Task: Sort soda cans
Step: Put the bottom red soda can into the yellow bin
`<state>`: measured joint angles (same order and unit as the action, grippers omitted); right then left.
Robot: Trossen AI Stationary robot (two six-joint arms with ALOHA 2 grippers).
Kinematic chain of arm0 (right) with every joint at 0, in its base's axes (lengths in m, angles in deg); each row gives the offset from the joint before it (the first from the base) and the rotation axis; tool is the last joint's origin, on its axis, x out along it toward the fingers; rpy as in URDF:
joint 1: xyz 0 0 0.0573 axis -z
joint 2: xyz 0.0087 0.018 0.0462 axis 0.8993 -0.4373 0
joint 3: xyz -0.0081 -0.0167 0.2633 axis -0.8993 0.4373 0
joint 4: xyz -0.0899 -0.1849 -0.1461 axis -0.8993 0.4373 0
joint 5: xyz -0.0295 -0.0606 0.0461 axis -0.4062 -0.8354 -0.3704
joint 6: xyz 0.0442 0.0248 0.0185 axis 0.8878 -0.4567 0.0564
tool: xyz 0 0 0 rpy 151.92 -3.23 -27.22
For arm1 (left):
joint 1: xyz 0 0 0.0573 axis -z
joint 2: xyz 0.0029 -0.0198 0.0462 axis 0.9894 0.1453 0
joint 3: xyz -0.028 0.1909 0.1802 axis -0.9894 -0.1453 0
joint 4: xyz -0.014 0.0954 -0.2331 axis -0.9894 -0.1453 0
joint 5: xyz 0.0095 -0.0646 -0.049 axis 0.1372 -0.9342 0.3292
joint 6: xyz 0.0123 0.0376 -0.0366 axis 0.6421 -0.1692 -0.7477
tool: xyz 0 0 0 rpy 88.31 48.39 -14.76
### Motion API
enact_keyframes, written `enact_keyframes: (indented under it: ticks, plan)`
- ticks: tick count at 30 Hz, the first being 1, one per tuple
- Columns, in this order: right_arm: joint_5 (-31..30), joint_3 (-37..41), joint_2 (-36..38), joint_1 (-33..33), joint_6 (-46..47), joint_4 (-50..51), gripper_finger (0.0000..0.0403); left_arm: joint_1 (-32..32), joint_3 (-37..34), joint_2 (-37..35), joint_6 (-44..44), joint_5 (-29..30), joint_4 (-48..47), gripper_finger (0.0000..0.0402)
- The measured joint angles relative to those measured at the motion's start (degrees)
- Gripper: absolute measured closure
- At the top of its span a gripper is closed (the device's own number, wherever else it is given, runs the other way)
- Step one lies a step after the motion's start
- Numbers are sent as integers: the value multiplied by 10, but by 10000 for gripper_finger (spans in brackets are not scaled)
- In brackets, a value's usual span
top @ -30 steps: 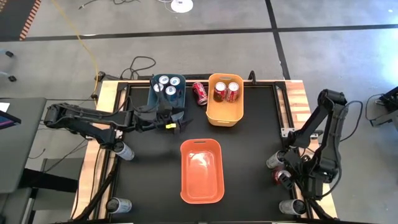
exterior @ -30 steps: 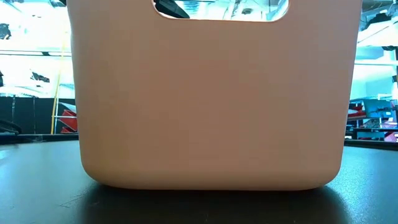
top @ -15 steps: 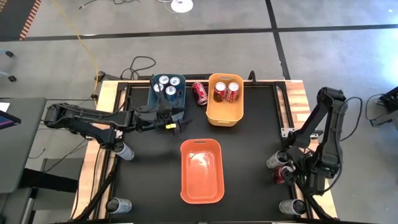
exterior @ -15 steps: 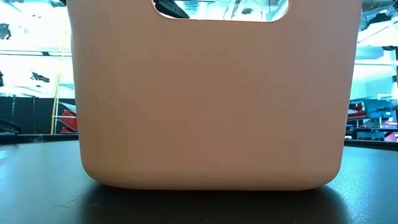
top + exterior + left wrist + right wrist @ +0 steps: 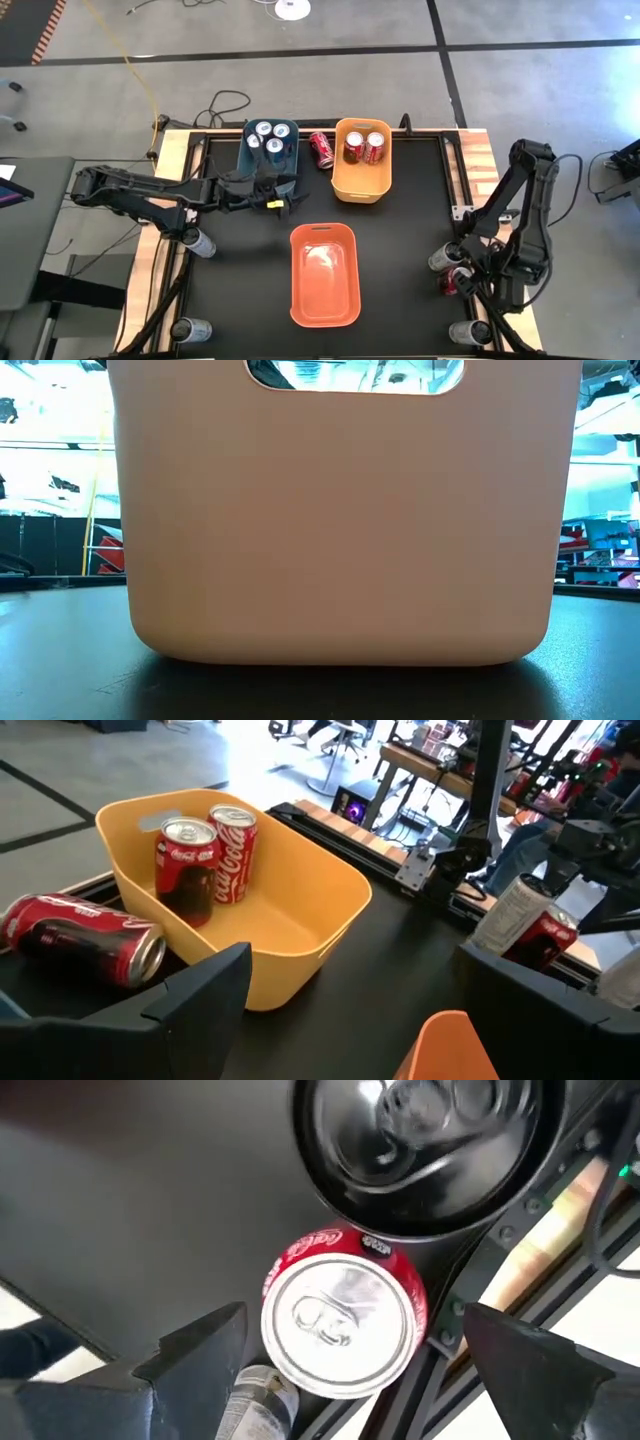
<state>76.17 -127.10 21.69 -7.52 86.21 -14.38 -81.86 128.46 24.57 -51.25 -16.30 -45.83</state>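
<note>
Four silver-topped soda cans stand in the blue bin (image 5: 270,140). Two red cans (image 5: 205,855) stand in the yellow bin (image 5: 362,172), and another red can (image 5: 321,150) lies on its side between the two bins. An upright red can (image 5: 340,1325) stands near the table's right edge. My right gripper (image 5: 352,1320) hangs above it, pointing down and open, with a finger on each side and a gap to the can. My left gripper (image 5: 285,200) is open and level beside the blue bin's near end, facing the yellow bin.
The orange bin (image 5: 325,272) sits mid-table and fills the low view (image 5: 340,520). Silver-grey cans stand at the table's left side (image 5: 200,243), (image 5: 190,328) and right side (image 5: 443,258), (image 5: 468,332). A dark round can end (image 5: 420,1150) shows beside the red can.
My right arm has barely moved, staying over the upright red can. Its gripper stays open. The cans and bins have kept their places.
</note>
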Motion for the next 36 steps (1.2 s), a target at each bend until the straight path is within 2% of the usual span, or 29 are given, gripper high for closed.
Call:
enact_keyframes:
  ticks: [15,18,21,23,28,33,36]
  plan:
    - [0,100,0,1,47,-90,20,0,0,0,11,0,-2,63]
    - [12,105,0,7,51,-89,42,0,0,0,11,0,-2,63]
    - [14,105,1,12,51,-89,83,0,0,0,11,0,0,63]
    - [15,104,1,12,47,-92,106,0,0,0,10,0,0,63]
    - [30,85,-1,13,43,-83,106,0,0,0,5,0,0,63]
    - [31,25,0,15,41,-69,106,0,0,0,0,0,1,63]
    - [31,-17,0,35,6,-68,106,-4,0,0,-1,-1,1,63]
